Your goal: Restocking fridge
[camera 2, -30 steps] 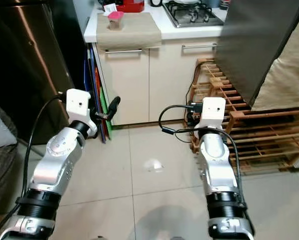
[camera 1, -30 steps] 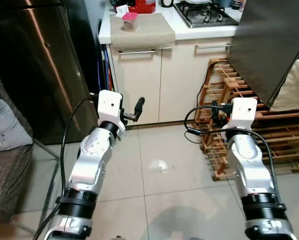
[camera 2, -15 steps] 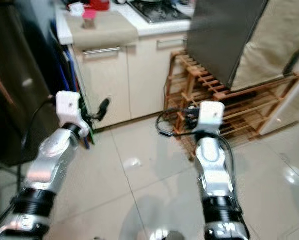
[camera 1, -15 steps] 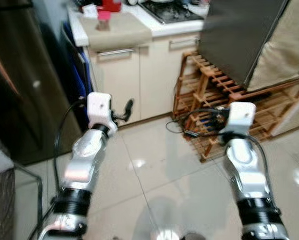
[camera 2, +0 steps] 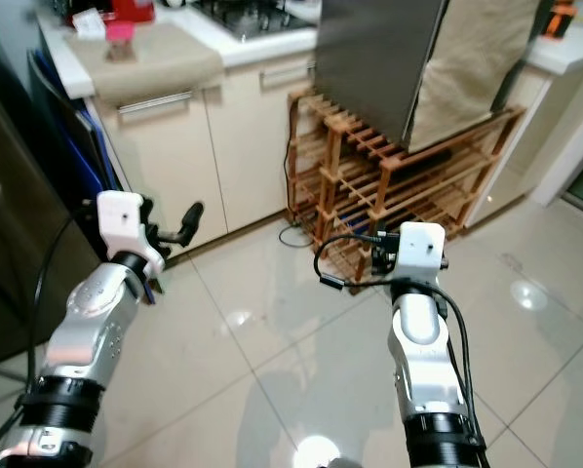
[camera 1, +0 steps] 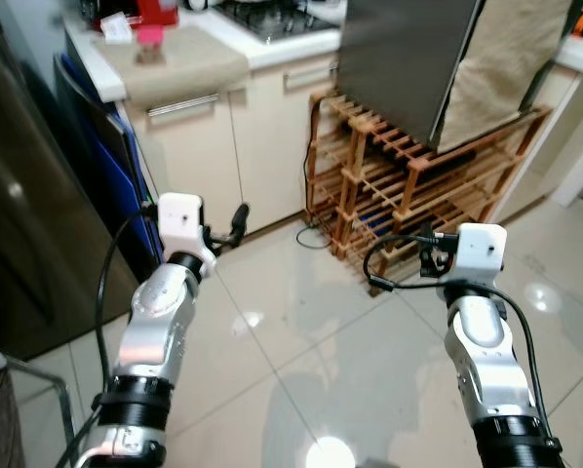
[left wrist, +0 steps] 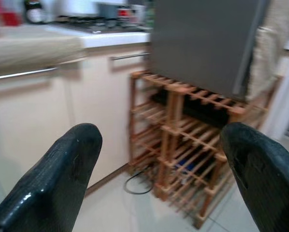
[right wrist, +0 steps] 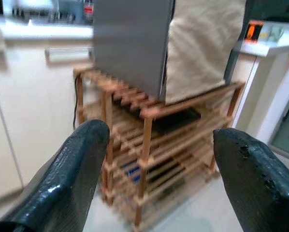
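My view has swung to the right over the last second, so the whole kitchen has slid leftward across my sight; the things themselves have not moved. The dark steel fridge now sits at the far left edge with its door shut, where a second ago it took up much more of my left side. Next to it, the cream counter carries a beige cloth with a small pink-lidded cup on it and a red container behind.

My left gripper is held out at mid-height in front of the cupboard doors, as before, its two black fingers spread wide apart with nothing between them.

Further right, the wooden rack has come far more fully into sight, with a grey appliance standing on it and a beige cover draped just beside that. A black cable lies on the tiled floor at the rack's foot.

My right gripper points at the rack, held as it was, fingers wide open and empty.
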{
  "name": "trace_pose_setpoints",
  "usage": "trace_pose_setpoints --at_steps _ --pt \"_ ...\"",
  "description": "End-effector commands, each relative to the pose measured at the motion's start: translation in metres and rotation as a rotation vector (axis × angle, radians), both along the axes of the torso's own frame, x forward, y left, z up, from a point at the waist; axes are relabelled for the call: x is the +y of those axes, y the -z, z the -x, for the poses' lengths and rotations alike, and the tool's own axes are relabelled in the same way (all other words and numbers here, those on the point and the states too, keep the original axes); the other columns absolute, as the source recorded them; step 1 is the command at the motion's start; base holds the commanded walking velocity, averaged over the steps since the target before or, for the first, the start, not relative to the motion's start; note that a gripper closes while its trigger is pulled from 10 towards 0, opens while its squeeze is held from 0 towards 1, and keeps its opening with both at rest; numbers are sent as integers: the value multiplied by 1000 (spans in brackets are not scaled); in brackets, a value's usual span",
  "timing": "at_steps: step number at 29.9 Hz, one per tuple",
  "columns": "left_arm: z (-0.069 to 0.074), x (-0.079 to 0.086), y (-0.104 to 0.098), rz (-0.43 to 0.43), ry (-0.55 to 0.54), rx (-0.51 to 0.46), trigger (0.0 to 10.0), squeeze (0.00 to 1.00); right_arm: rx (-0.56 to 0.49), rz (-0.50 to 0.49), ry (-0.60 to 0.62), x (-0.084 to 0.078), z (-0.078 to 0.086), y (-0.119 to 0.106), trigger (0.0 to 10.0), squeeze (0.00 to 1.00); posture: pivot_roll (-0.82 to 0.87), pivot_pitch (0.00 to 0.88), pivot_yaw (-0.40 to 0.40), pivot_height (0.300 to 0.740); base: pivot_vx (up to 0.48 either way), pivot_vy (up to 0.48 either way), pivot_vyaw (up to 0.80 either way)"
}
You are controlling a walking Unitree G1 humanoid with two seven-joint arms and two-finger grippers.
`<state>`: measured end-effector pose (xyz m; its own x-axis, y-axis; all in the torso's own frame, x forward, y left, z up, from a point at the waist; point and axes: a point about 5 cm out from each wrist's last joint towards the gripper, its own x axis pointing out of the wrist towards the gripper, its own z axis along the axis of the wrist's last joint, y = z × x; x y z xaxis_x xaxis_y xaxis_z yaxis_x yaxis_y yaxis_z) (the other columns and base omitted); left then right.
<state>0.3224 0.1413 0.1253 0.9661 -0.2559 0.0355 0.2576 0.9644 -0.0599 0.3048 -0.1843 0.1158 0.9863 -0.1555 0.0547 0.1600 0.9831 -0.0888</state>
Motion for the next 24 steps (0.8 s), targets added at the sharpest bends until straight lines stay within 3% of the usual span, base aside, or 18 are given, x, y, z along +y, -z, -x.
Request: trace_pose_setpoints --at_steps 1,19,24 --pt "-2 -8 -8 -7 43 -34 10000 0 -11 2 3 0 0 -2 10000 12 -126 0 43 740 480 0 -638" --pt "-1 -16 -12 21 83 -48 10000 0 -24 -2 -1 0 -5 -5 10000 12 -130 0 43 740 480 0 -638" --pt "-6 -10 -12 19 6 -29 10000 0 -45 11 -24 3 -6 -8 10000 0 -133 0 40 740 470 0 -391"
